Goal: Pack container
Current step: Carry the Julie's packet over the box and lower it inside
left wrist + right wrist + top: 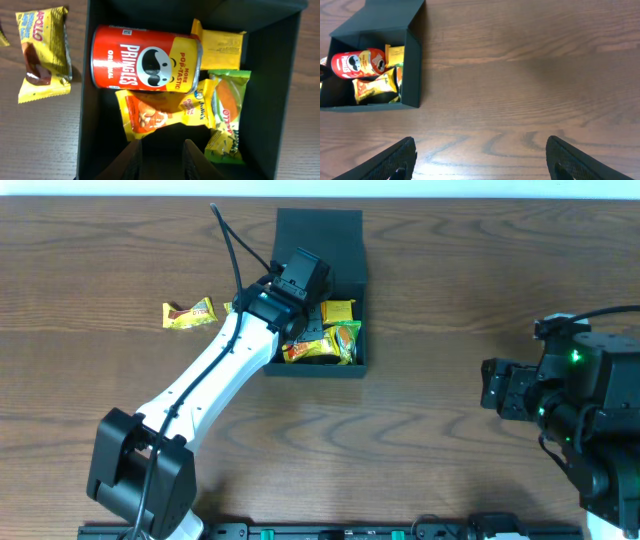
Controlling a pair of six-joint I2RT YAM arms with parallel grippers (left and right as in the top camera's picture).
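The right gripper point(480, 150) is held wide open and empty above the table point(520, 75), well apart from the container point(315, 370). The left gripper point(162, 147) is positioned over the container's near end, jaws narrowly parted, nothing gripped. The container is placed mid-table, lid open. A Pringles can point(145, 59) and snack packets point(150, 112) are contained; two wrapped snacks are found outside, at its left.

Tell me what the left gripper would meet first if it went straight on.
Probably the orange packet in the container, just ahead of the left gripper; the Pringles can lies beyond it. Depth is unclear.
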